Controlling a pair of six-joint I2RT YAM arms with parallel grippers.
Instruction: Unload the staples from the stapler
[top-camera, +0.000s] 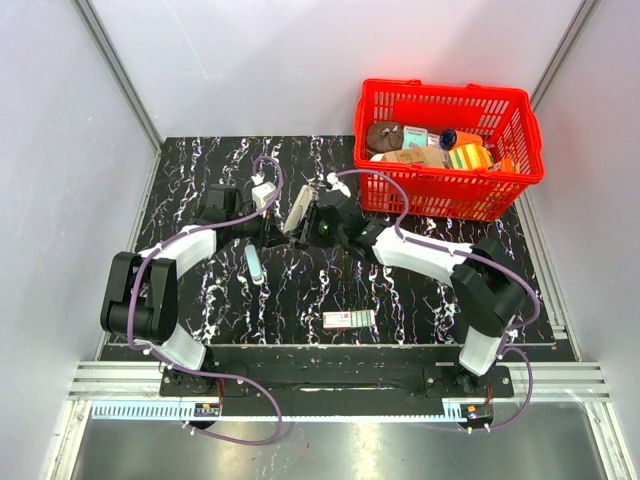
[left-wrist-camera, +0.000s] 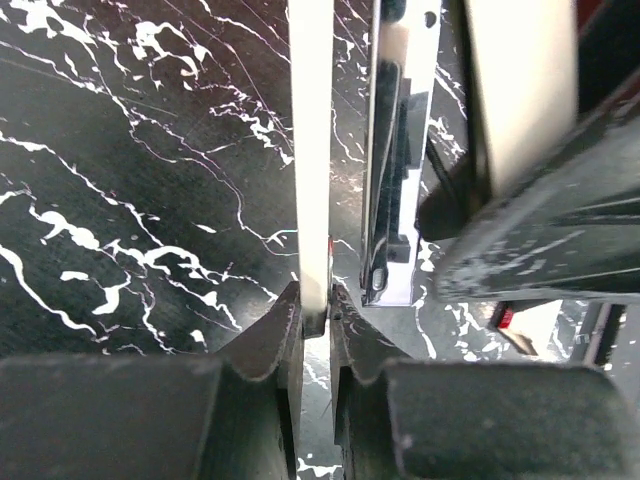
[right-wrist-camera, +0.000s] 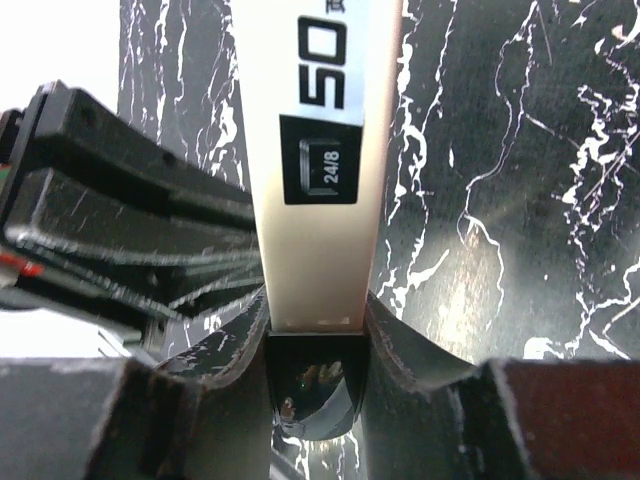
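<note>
stapler (top-camera: 297, 212): from above, only a small pale bit of it shows.
stapler's far end: cut off by the top edge in both wrist views.
staples: cannot tell if any sit in the track (left-wrist-camera: 415, 100).
box label (top-camera: 349, 319): words too small to read.

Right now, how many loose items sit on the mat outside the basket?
2: a pale stick left of centre and a small labelled box near the front. The stapler is held, not loose. More may be hidden.

On stapler (right-wrist-camera: 315, 150) top: "50", boxed "24/8" below; other labels unreadable.
</note>
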